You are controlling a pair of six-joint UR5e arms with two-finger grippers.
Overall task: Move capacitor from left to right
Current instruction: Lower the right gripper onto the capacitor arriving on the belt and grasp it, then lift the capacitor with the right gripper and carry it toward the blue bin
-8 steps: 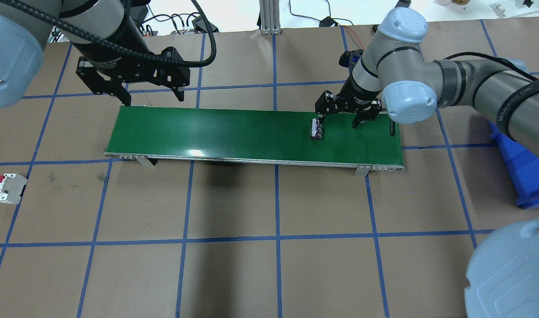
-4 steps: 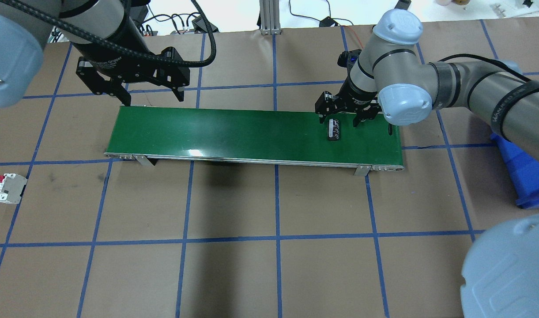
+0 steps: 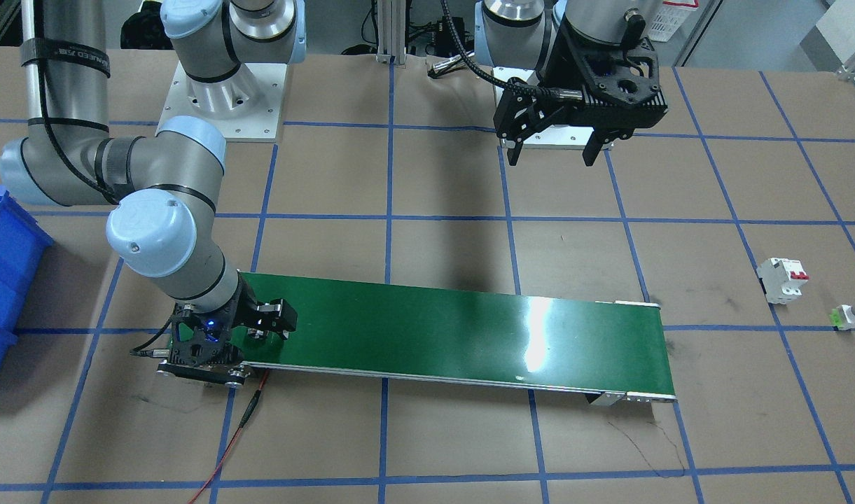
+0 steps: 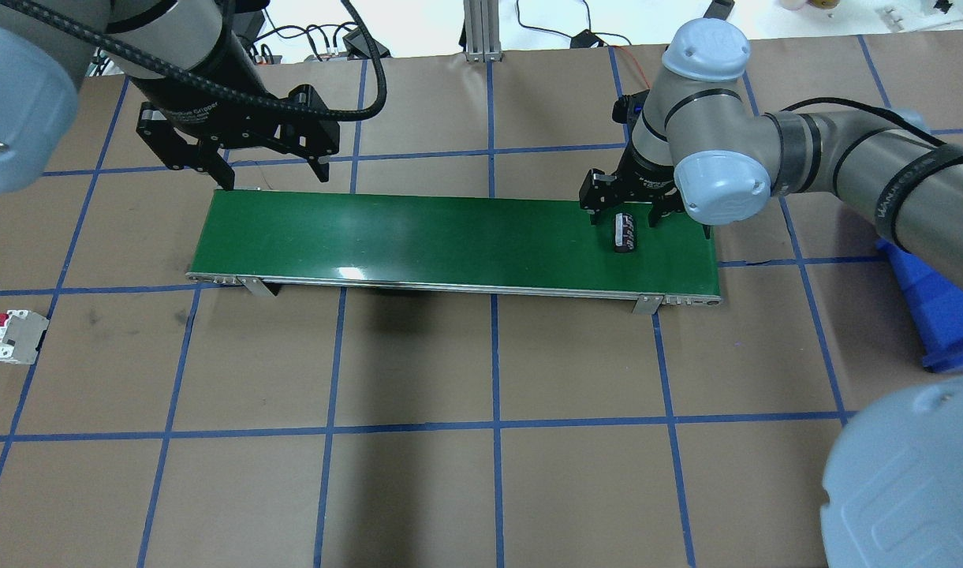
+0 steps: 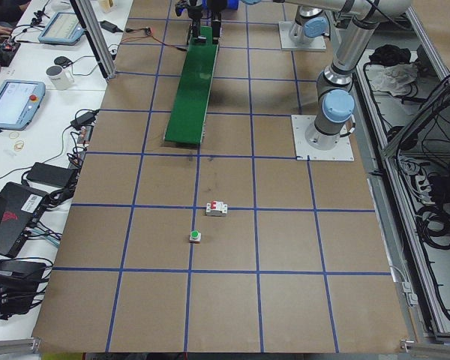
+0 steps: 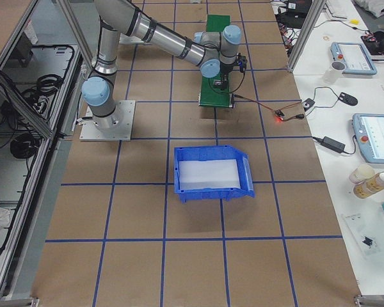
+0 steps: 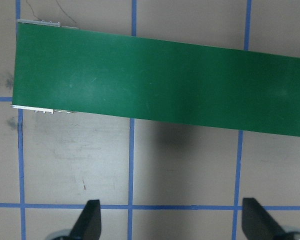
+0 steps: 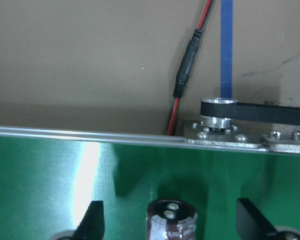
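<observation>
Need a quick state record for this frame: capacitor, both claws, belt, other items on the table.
capacitor: lying on the green conveyor belt, near its right end
right claw: open, low over the belt, fingers either side of the capacitor, not clamped
left claw: open, empty, raised, off the belt near its left end
off-belt, left: white circuit breaker, green push button
off-belt, right: blue bin
status: capacitor not yet gripped
</observation>
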